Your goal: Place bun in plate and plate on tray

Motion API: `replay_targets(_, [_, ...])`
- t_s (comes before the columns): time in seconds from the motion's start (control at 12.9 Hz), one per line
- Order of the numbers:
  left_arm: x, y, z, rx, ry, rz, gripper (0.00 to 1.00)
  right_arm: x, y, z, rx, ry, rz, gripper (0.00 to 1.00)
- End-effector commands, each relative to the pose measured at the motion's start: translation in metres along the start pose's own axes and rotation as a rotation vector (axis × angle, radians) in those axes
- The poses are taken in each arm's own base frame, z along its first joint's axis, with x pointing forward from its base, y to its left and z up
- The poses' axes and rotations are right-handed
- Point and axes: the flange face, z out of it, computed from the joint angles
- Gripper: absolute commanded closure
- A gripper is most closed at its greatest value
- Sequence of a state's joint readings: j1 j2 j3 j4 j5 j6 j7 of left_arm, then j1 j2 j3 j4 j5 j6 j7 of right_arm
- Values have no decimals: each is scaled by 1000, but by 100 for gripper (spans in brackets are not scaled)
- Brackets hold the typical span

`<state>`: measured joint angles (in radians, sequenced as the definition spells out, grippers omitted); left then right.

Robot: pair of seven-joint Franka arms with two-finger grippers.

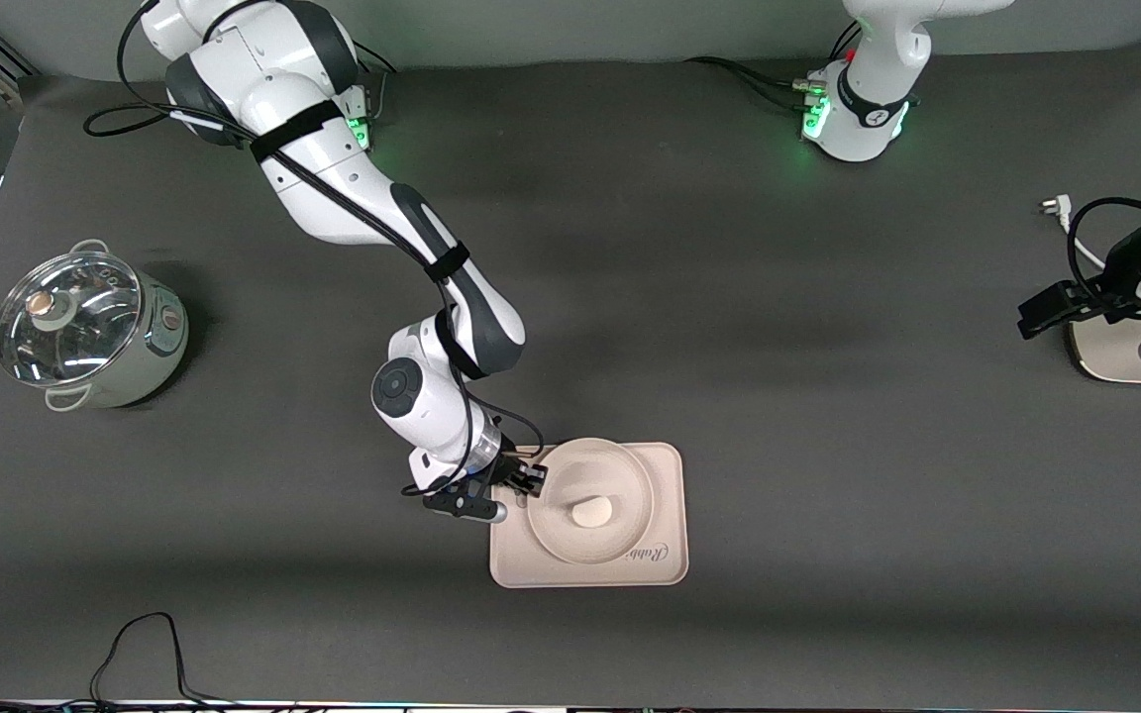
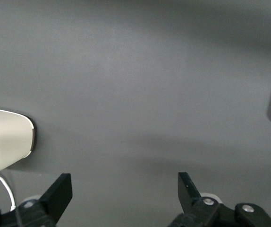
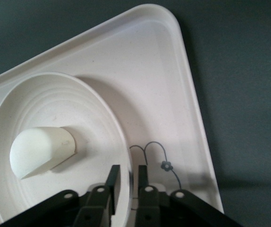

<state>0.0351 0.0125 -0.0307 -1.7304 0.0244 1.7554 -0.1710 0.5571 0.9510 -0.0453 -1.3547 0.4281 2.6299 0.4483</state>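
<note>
The bun (image 1: 591, 511) lies in the round plate (image 1: 630, 470), and the plate rests on the tray (image 1: 668, 495) marked "Rabbit". My right gripper (image 1: 531, 485) is at the plate's rim on the side toward the right arm's end. In the right wrist view the gripper (image 3: 128, 172) is opening on the plate (image 3: 55, 99), one finger inside the rim and one outside. The bun (image 3: 41, 151) shows in the plate and the tray (image 3: 164, 85) beneath it. My left gripper (image 1: 1031, 322) waits open and empty over bare table at the left arm's end; its jaws stand wide apart (image 2: 125, 189).
A pot with a glass lid (image 1: 85, 332) stands at the right arm's end. A white plug on a cord (image 1: 1054, 206) lies near the left arm. A cream-white flat object (image 1: 1105, 356) sits under the left arm and shows in the left wrist view (image 2: 3, 142). A black cable (image 1: 135, 644) loops at the front edge.
</note>
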Motion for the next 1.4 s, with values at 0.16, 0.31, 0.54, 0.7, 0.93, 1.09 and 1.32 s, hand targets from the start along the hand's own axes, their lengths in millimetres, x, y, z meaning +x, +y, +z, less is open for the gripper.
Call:
replay_targets(0.16, [-1,2,-2,-4,-12,16,0,18,-10,-41,-19,-26,-22,0])
replay_targets(0.31, [-1,1,-4,-5,-9,15,0,28,-16,-87,-56,-88,-30,0])
replay_targets(0.54, [-1,2,-3,-4,-10,16,0,39,-16,-170,-129,-177,-49,0])
replay_targets(0.7, [-1,2,-2,-4,-12,16,0,41,-10,-232,-203,-198,-107,0])
replay_targets(0.93, [-1,2,-2,-4,-12,16,0,48,42,-340,-211,-223,-184,0])
replay_targets(1.09, [-2,1,-3,-4,-13,15,0,49,93,-403,-186,-260,-236,0])
replay_targets(1.32, [-4,1,-7,-4,-9,16,0,46,147,-478,-221,-272,-288,0])
